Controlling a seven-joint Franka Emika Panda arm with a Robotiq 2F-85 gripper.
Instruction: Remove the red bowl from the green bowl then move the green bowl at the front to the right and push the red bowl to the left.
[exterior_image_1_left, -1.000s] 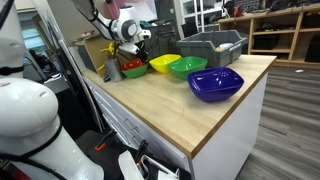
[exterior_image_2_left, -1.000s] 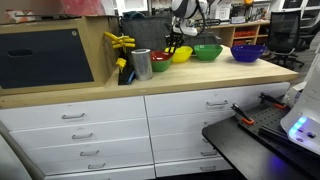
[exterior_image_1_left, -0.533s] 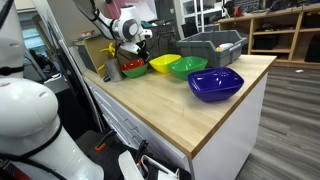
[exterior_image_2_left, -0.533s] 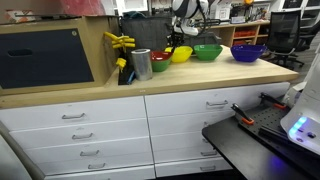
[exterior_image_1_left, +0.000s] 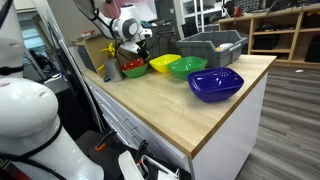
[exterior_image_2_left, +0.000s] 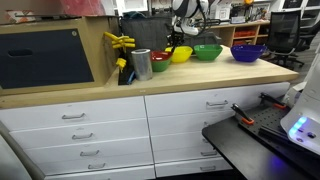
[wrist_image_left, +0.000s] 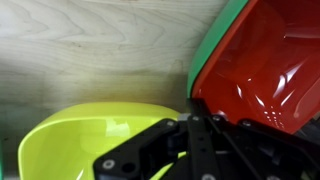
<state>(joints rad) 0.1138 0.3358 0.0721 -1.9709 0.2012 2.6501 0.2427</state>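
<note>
The red bowl (wrist_image_left: 262, 62) sits nested in a green bowl (wrist_image_left: 214, 48); the pair shows in both exterior views (exterior_image_1_left: 132, 69) (exterior_image_2_left: 160, 63). My gripper (wrist_image_left: 202, 120) hangs at the pair's rim on the yellow bowl's side, also seen in the exterior views (exterior_image_1_left: 135, 52) (exterior_image_2_left: 176, 38). Its black fingers meet with no gap right at the red bowl's rim, so it looks shut on that rim. The bowl still rests in the green one. A second, look-alike green bowl (exterior_image_1_left: 187, 67) (exterior_image_2_left: 207, 51) stands further along the row.
A yellow bowl (wrist_image_left: 85, 140) (exterior_image_1_left: 163, 63) (exterior_image_2_left: 181, 54) stands right beside the nested pair. A larger blue bowl (exterior_image_1_left: 215, 85) (exterior_image_2_left: 248, 52) ends the row. A metal cup (exterior_image_1_left: 108, 71) (exterior_image_2_left: 141, 64) stands on the other side. A grey bin (exterior_image_1_left: 212, 45) sits behind.
</note>
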